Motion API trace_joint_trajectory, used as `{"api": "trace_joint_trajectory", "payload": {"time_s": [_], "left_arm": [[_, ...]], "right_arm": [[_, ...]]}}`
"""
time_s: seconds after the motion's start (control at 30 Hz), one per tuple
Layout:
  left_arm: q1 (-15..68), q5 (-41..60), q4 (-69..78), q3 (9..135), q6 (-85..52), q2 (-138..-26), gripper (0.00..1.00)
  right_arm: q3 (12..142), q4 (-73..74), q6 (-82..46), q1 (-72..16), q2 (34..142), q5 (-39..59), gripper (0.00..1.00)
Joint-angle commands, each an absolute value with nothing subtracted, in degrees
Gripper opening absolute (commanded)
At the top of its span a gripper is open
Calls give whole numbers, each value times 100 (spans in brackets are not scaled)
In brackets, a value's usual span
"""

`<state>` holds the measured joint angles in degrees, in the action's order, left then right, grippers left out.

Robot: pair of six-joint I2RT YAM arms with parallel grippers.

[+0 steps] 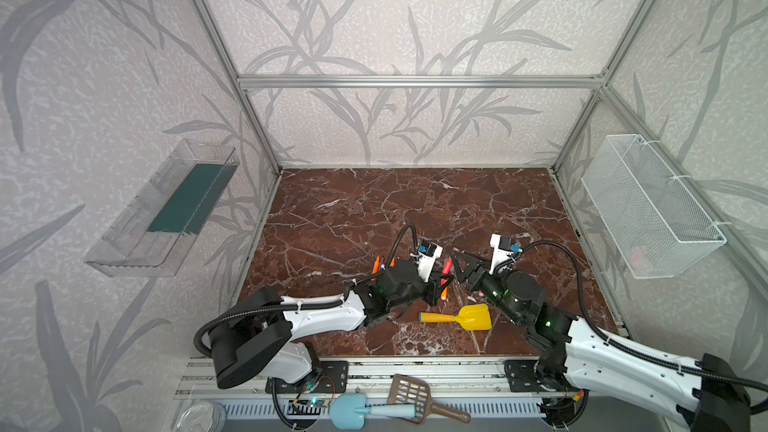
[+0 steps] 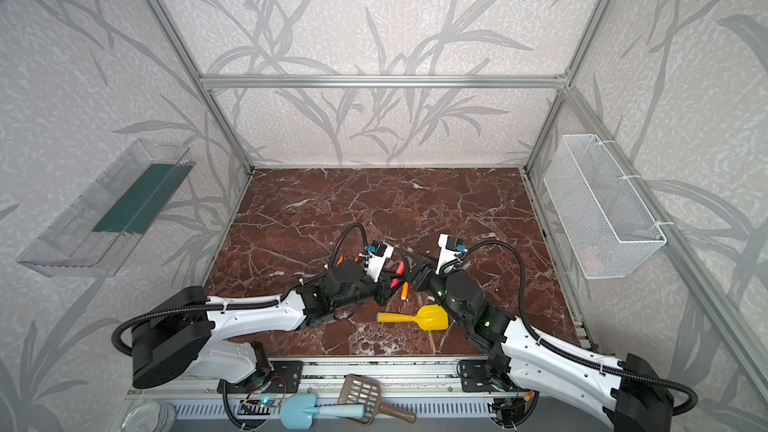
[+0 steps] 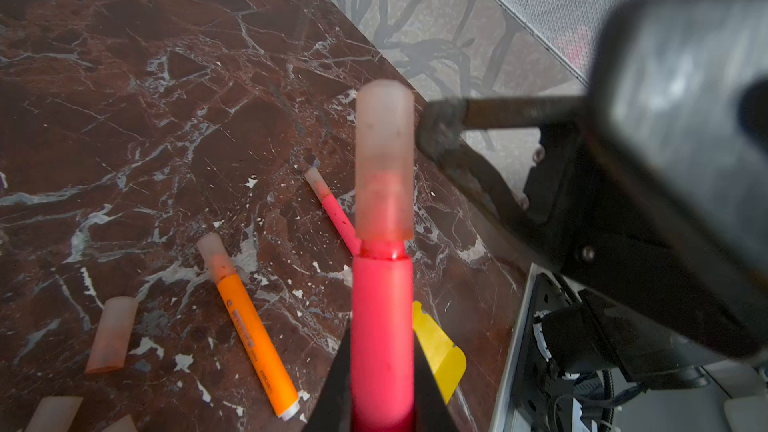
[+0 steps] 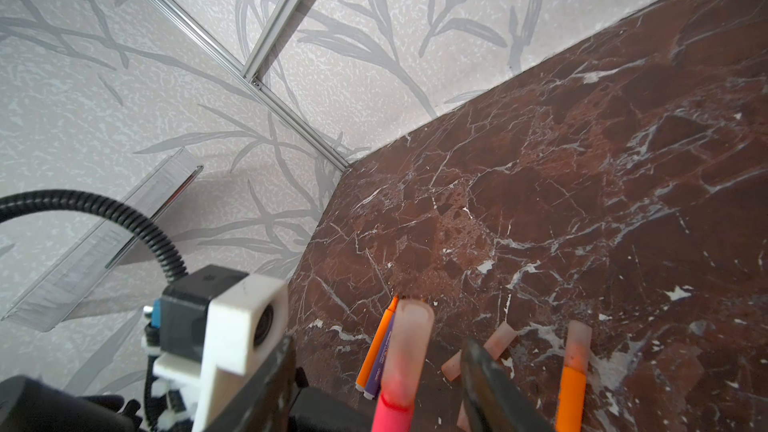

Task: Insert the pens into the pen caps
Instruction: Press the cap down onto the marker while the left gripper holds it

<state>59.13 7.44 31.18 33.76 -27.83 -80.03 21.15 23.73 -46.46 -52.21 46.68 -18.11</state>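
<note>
Clamped tight in left gripper [image 3: 382,353]: red-pink pen [image 3: 381,317], pen cap [image 3: 384,160] seated on tip. Parted astride cap, gripping nothing: right gripper [image 4: 380,351].

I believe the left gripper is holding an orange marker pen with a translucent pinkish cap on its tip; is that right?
Not quite: the left wrist view shows the marker pen in the left gripper is red-pink, not orange. It does carry the translucent pinkish cap on its tip.
</note>
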Motion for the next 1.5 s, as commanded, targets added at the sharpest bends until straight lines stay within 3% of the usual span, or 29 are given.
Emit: {"api": "trace_joint_trajectory", "payload": {"time_s": [0.0, 0.23, 0.6, 0.87, 1.2, 1.47], "left_arm": [[6050, 545, 3031, 3499, -2374, -7847, 0], [6108, 526, 2984, 3525, -2295, -7887, 0], [6115, 126, 2725, 3693, -1917, -7899, 0], [6121, -568, 2553, 4358, -1493, -8309, 0], [5306, 1624, 3097, 4185, -2428, -7953, 0], [5122, 1838, 3160, 3995, -2670, -7594, 0]], "right_arm": [[2368, 2343, -4569, -4979, 4861, -1630, 61], [2572, 2308, -4824, -4799, 5283, -1184, 49], [3089, 1377, -4924, -4829, 5770, -860, 0], [2950, 1881, -5393, -5180, 6287, -1002, 0], [1952, 3940, -5074, -5196, 5900, -589, 0], [1725, 5167, -4941, -5210, 6028, 235, 0]]}}
